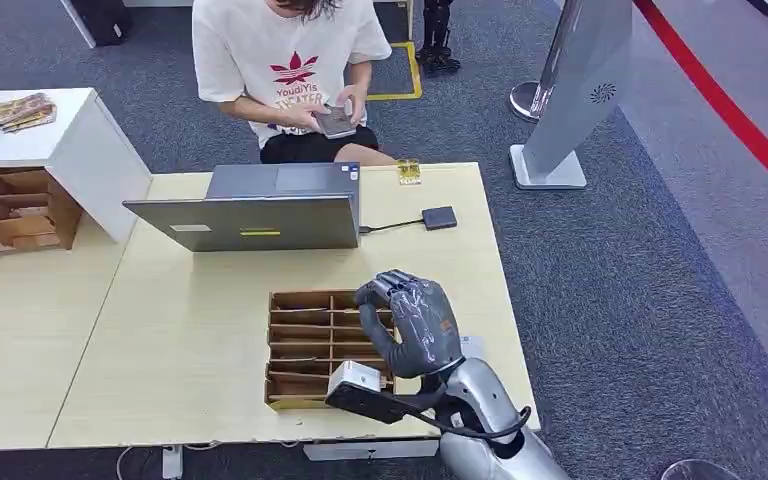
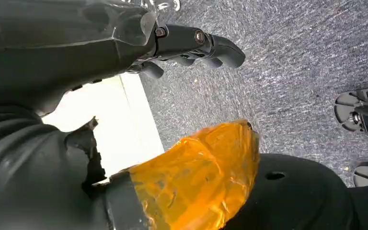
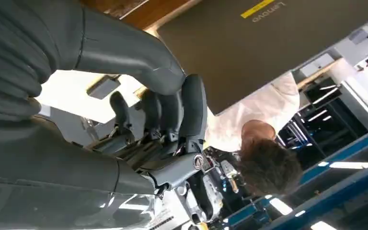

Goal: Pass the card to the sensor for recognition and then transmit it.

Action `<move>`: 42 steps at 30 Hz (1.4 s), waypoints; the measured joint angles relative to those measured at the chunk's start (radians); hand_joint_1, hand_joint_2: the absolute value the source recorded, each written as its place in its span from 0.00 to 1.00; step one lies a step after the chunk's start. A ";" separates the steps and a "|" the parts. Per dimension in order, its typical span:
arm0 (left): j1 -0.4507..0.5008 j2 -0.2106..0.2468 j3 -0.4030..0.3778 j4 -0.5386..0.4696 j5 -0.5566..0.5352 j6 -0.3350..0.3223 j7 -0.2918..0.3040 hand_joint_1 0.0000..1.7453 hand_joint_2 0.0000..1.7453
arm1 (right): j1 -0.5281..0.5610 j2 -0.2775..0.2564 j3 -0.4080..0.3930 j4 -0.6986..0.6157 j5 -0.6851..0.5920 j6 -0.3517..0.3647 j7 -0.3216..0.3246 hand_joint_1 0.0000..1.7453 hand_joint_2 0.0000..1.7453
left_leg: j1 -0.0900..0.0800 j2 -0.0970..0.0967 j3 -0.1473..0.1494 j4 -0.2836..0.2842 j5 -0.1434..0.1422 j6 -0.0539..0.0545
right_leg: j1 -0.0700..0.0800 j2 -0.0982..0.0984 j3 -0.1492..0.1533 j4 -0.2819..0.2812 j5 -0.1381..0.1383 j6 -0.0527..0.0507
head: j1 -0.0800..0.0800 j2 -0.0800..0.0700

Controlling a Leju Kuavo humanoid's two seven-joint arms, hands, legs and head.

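My right hand [image 1: 410, 325] hangs over the right-hand column of a brown cardboard divider box [image 1: 305, 350] on the wooden table [image 1: 180, 330]. Its fingers [image 3: 172, 110] curl down towards the slots and the thumb lies against them; no card is visible between them. A small dark card sensor [image 1: 439, 217] lies beyond the hand, wired to a grey laptop [image 1: 260, 210]. A yellowish card [image 1: 408, 172] lies at the table's far edge. My left hand [image 2: 191, 43] hangs beside the table over grey carpet, fingers loose and holding nothing.
A person in a white shirt [image 1: 290, 70] sits behind the laptop, holding a small device. A white cabinet [image 1: 50, 150] and another divider box [image 1: 5, 210] stand at the left. A grey kiosk stand [image 1: 570, 100] rises on the carpet to the right.
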 joint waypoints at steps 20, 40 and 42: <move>-0.011 0.004 -0.001 0.000 -0.008 -0.012 0.005 0.00 0.00 | -0.021 -0.023 0.041 0.061 0.150 0.000 0.087 0.77 1.00 | 0.000 0.000 0.000 0.000 0.000 0.000 | 0.000 0.000 0.000 0.000 0.000 0.000 | 0.000 0.000; -0.015 0.004 -0.008 0.000 -0.013 -0.029 0.011 0.00 0.00 | -0.063 -0.023 0.068 0.114 0.178 0.003 0.102 0.46 1.00 | 0.000 0.000 0.000 0.000 0.000 0.000 | 0.000 0.000 0.000 0.000 0.000 0.000 | 0.000 0.000; -0.015 0.004 -0.008 0.000 -0.013 -0.029 0.011 0.00 0.00 | -0.065 -0.023 0.069 0.116 0.179 0.003 0.102 0.45 1.00 | 0.000 0.000 0.000 0.000 0.000 0.000 | 0.000 0.000 0.000 0.000 0.000 0.000 | 0.000 0.000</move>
